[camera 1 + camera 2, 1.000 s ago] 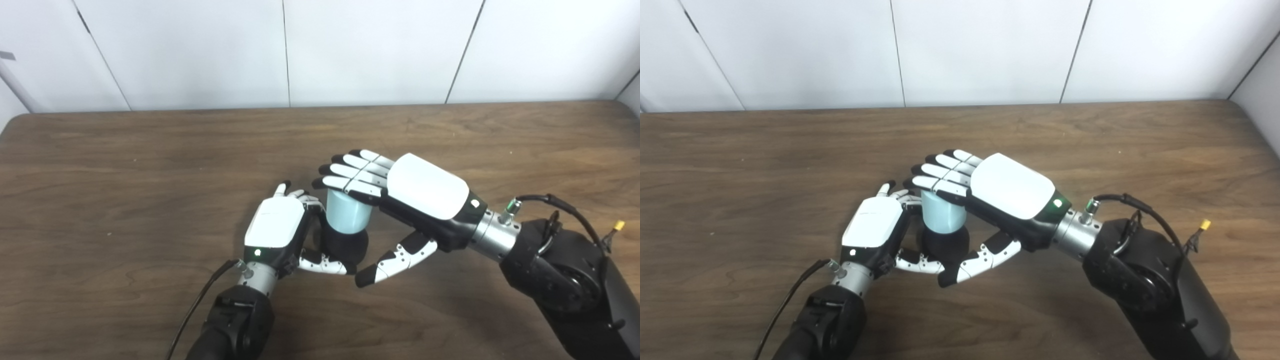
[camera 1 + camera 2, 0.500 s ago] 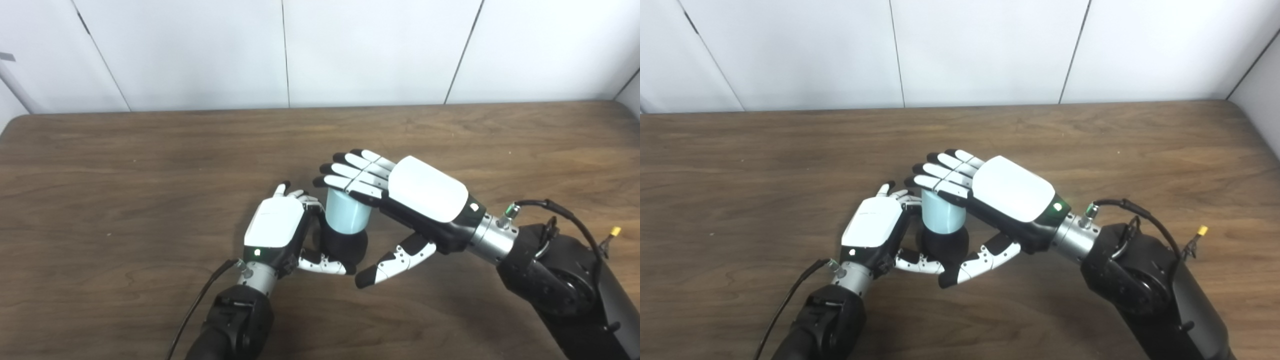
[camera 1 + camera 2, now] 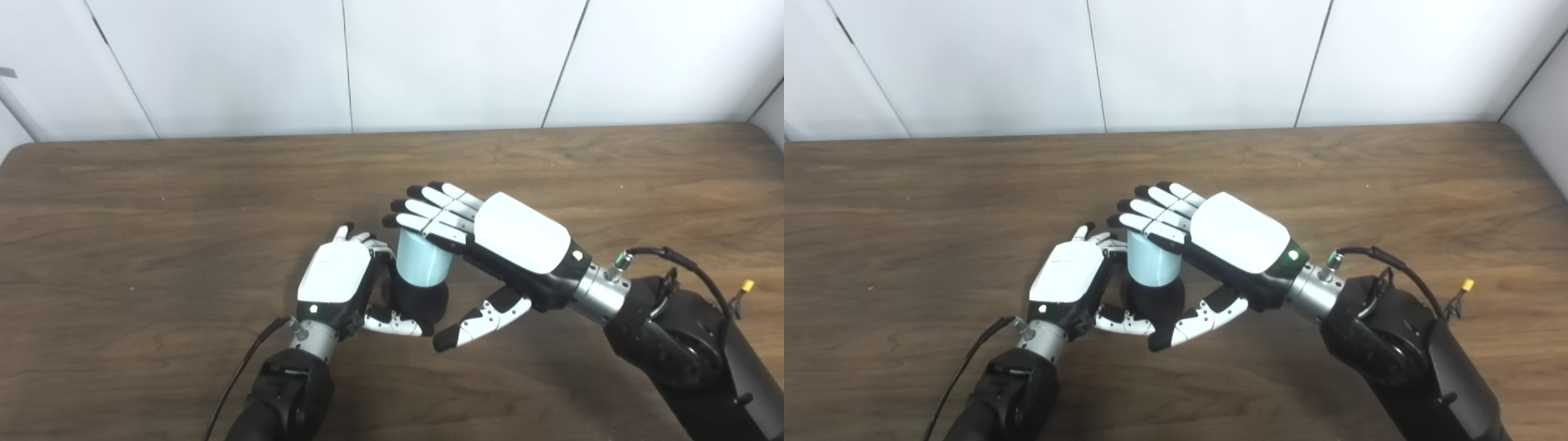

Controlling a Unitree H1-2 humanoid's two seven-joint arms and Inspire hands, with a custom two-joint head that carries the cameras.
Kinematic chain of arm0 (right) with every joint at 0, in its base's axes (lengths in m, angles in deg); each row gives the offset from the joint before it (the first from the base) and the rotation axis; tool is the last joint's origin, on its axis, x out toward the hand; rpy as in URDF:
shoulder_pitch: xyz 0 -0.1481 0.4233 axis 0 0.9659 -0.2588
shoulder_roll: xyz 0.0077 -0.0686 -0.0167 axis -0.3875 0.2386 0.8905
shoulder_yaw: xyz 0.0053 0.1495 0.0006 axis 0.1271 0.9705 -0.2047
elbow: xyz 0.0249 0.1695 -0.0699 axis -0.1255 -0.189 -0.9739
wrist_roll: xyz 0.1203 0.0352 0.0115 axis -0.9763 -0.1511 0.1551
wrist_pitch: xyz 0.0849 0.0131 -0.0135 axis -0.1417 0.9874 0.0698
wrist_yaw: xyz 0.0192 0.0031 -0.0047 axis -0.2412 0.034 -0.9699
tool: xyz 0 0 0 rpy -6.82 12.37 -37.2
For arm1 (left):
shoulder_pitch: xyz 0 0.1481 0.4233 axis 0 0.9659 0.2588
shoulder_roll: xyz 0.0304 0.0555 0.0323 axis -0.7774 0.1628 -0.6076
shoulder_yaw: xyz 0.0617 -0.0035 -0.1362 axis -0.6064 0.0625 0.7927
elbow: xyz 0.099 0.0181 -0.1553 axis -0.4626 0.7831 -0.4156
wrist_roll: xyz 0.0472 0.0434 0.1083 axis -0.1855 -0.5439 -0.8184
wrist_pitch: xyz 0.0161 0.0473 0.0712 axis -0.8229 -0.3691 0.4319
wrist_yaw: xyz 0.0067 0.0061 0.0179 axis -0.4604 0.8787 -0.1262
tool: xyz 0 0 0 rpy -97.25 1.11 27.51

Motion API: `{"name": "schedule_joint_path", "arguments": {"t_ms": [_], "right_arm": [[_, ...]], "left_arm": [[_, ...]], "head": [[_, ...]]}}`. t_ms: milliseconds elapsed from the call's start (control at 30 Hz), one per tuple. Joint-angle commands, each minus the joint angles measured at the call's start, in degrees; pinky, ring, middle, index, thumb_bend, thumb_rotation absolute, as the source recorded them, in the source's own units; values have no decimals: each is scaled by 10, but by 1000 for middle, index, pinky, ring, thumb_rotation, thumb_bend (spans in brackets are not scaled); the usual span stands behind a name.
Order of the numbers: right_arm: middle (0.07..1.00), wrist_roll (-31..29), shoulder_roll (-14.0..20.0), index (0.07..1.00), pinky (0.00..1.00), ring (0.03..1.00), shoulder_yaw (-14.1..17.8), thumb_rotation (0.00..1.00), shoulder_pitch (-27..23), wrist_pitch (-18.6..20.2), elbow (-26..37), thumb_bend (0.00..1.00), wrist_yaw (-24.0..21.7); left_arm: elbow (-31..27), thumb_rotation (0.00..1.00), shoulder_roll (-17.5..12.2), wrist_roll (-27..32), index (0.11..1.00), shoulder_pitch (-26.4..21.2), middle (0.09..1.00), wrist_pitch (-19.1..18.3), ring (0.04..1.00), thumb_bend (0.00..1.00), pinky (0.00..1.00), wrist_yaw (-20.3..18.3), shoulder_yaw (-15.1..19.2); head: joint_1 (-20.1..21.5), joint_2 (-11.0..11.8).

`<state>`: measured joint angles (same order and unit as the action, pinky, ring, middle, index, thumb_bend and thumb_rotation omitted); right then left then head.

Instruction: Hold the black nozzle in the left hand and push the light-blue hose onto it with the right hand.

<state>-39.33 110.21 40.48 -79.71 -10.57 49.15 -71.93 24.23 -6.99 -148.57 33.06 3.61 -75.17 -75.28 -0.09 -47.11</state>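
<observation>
Black nozzle (image 3: 420,301) stands near the middle of the wooden table (image 3: 147,202), and you can see it as a dark rounded base under the light-blue hose (image 3: 422,262). The hose is a short pale cylinder, upright, and its lower end sits on the nozzle, so the two are touching. Your left hand (image 3: 340,283) is curled around the nozzle: the thumb (image 3: 393,323) goes across its front side, and the other fingers reach around the back, where they are mostly hidden, so the hand is closed on it. Your right hand (image 3: 490,245) lies flat over the top of the hose. Its fingers (image 3: 429,214) are straight and side by side, and they rest on the upper edge of the hose, while the thumb (image 3: 478,318) points down and away, just beside the nozzle. This hand does not wrap the hose; it is spread open and only presses from above. Both wrists come from the near edge, and behind the table you see the white wall panels (image 3: 453,61).
</observation>
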Motion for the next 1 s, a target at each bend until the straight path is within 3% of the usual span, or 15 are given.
{"name": "schedule_joint_path", "arguments": {"t_ms": [0, 833, 967], "right_arm": [[938, 11, 24, 929, 993, 960, -32, 932, 33, 10, -38, 622, -64], [821, -3, 49, 815, 915, 848, -44, 930, 3, 27, -23, 644, -86], [841, -3, 43, 838, 908, 866, -39, 919, 1, 31, -23, 646, -71]], "left_arm": [[-7, 54, 4, 5, 480, 2, 753, 1, 879, 523, 1000, -18, -6], [-3, 54, 8, 5, 480, 4, 747, 3, 876, 523, 1000, -12, -9], [-4, 54, 9, 2, 480, 4, 750, 0, 878, 523, 1000, -13, -8]], "head": [[-1, 0], [0, -5], [0, -5]]}}
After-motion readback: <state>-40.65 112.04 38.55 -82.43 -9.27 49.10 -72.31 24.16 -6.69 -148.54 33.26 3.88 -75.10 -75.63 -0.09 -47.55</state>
